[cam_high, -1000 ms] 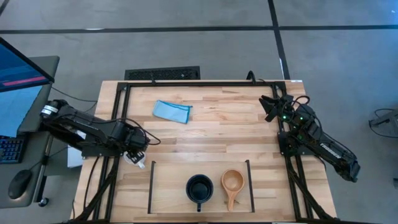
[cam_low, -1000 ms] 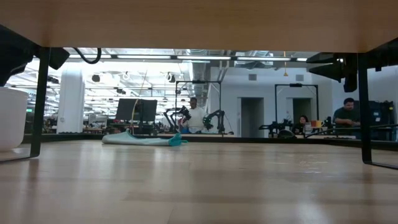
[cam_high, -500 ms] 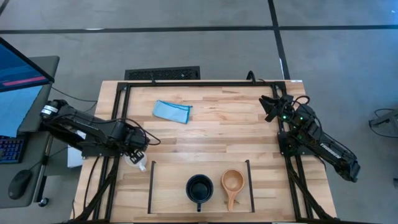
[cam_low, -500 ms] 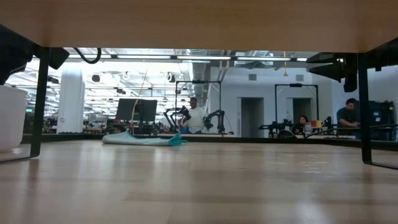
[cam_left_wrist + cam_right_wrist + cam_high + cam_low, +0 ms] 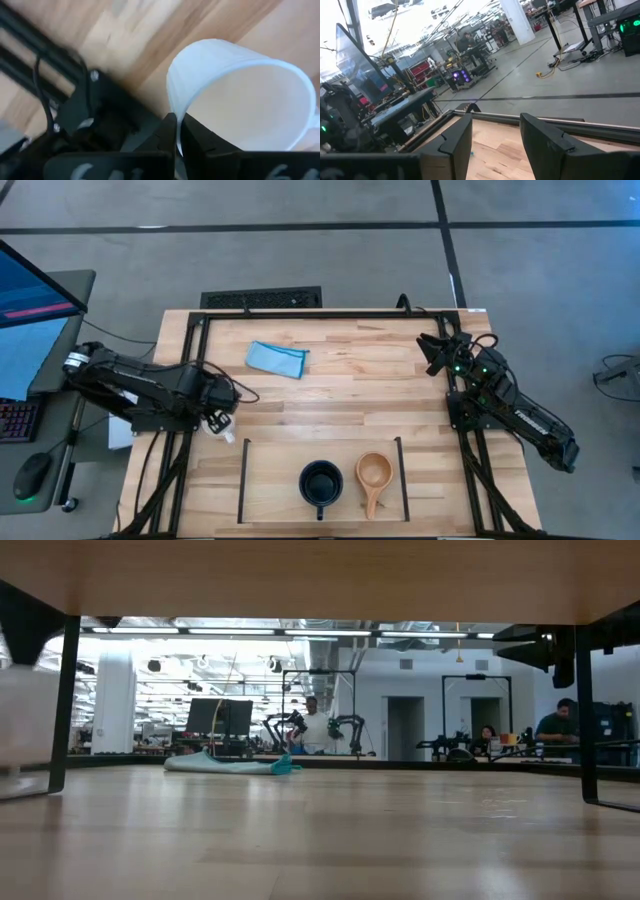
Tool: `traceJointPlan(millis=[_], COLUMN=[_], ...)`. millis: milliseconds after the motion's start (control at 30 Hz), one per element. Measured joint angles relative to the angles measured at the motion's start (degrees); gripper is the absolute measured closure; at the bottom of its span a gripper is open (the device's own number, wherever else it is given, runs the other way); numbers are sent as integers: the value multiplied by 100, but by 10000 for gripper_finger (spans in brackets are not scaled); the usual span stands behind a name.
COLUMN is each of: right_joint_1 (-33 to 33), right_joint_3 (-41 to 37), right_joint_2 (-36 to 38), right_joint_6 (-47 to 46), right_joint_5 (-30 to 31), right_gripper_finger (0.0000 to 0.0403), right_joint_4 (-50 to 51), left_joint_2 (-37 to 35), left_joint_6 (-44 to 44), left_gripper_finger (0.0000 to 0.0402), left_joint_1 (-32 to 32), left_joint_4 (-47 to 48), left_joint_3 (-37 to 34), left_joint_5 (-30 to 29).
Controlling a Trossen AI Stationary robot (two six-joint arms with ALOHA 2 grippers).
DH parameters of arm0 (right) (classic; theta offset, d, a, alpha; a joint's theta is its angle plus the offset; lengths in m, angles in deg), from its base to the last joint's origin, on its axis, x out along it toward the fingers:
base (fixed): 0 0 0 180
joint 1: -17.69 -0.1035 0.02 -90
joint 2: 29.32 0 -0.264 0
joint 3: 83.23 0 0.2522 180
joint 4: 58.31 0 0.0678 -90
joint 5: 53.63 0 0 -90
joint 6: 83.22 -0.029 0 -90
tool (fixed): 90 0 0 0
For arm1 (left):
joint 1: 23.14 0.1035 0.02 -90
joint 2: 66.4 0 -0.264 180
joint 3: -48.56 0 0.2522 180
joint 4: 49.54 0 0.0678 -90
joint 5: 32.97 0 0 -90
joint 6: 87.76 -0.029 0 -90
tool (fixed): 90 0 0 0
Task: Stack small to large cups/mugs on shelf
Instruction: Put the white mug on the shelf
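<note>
My left gripper (image 5: 217, 418) is at the table's left side, just beyond the shelf's left end, and is shut on the white mug (image 5: 240, 105), which shows as a blurred white shape in the low view (image 5: 20, 720). The shelf (image 5: 244, 480) lies along the near edge. The dark mug (image 5: 320, 482) and the tan wooden cup (image 5: 373, 473) stand on it side by side, with their handles toward the near edge. My right gripper (image 5: 432, 350) waits open and empty at the far right. My left gripper holds the white mug by its rim (image 5: 172, 107). The wall is pinched between the two fingers (image 5: 165, 135), one inside the mug and one outside. The mug's mouth faces the wrist camera. Whether its base is clear of the table does not show.
A folded light-blue cloth (image 5: 277, 358) lies at the far left of the tabletop. Black frame rails (image 5: 190, 350) run around the table. Bare shelf surface lies to the left of the dark mug. People and other robot stations show in the room beyond.
My left gripper has moved a little toward the table's far edge and has shut on the white mug. In the low view the mug now sits slightly higher and is blurred. My right arm has kept still.
</note>
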Motion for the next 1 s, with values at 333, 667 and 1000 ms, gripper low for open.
traceJointPlan(millis=[333,667,1000], right_joint_1=[0,0,0], right_joint_3=[0,0,0], right_joint_2=[0,2,0], right_joint_6=[0,0,-311], right_joint_5=[0,0,-2], right_gripper_finger=[216,217,216], right_joint_4=[7,9,796], left_joint_2=[-374,-421,-241], left_joint_6=[-961,-1849,-2146], left_gripper_finger=[401,401,401], left_joint_1=[634,926,920], left_joint_4=[31,25,-20], left_joint_3=[1527,2694,3289], left_joint_5=[-661,-872,-293])
